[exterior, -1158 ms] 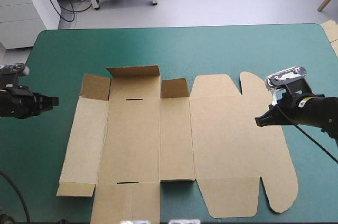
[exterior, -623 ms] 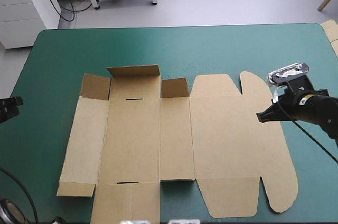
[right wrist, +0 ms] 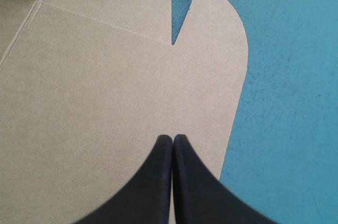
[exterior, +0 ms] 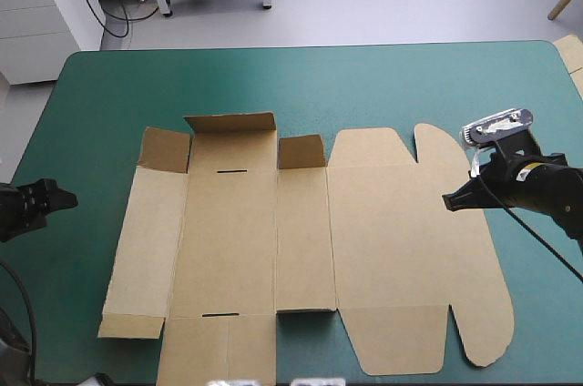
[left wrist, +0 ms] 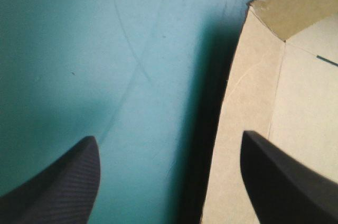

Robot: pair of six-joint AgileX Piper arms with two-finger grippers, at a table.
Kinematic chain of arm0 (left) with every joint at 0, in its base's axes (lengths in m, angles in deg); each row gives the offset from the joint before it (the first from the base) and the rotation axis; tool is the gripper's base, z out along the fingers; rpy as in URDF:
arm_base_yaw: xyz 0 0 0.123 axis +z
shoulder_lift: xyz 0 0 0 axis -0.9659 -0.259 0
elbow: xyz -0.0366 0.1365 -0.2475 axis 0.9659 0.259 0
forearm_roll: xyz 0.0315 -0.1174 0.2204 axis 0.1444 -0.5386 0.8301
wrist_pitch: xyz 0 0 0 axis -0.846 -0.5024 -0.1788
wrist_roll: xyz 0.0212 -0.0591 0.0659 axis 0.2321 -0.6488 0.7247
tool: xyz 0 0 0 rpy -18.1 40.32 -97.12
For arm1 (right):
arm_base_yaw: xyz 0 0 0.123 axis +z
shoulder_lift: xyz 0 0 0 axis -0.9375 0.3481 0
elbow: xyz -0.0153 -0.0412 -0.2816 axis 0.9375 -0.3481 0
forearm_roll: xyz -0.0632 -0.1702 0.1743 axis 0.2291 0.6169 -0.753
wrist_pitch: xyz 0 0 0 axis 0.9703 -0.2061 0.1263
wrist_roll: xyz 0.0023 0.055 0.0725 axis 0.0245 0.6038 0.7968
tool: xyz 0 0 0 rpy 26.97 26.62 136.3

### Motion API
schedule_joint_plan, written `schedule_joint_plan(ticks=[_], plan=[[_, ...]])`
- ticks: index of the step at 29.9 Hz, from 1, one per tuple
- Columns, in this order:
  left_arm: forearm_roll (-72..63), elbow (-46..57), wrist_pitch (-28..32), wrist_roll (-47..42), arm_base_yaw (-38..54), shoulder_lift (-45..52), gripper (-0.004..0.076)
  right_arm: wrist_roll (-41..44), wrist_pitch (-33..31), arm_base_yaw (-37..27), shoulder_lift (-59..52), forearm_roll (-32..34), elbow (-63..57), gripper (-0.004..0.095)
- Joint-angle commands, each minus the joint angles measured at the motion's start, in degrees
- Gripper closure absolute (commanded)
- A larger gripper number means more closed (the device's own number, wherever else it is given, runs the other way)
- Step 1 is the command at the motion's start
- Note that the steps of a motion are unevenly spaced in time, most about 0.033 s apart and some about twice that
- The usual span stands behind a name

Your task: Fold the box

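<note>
A brown box (exterior: 392, 249) lies unfolded on the teal-green cover (exterior: 364, 86), mid-table and reaching toward the near edge. It is mostly a flat sheet. Three short flaps along the far side of its left half stand tilted up, and a small flap at the near left corner is slightly lifted. The right half, with its rounded tabs, lies flat. Two thin slots mark the second panel from the left.

The left gripper (exterior: 60, 197) hangs over bare cover just off the box's left edge. Its wrist view shows the gripper (left wrist: 169, 137) with black fingers (left wrist: 63, 182) spread wide and nothing between them. The box (left wrist: 248, 129) has its left edge running between the two fingers, casting a dark shadow on the cover, with a raised corner flap ahead.

The right gripper (exterior: 448, 204) points inward over the box's right part, near the far rounded tab. Seen from its own wrist, the gripper (right wrist: 172, 137) has its fingers pressed together in one point, gripping nothing, above the flat box (right wrist: 105, 86) – whether the tips touch it cannot be told.
</note>
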Motion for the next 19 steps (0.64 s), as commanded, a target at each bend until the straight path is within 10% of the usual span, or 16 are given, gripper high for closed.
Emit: schedule_joint_plan(ticks=[1,19], plan=[[-4.64,1.99,-3.72,3.8,0.01,1.77,0.0193,-0.23,3.0,-0.51,-1.16,-0.29,1.37,0.0924],[3.28,15.47,-3.72,2.59,-6.09,1.87,0.0195,-0.6,3.0,-0.51,-1.16,-0.05,1.37,0.0924]])
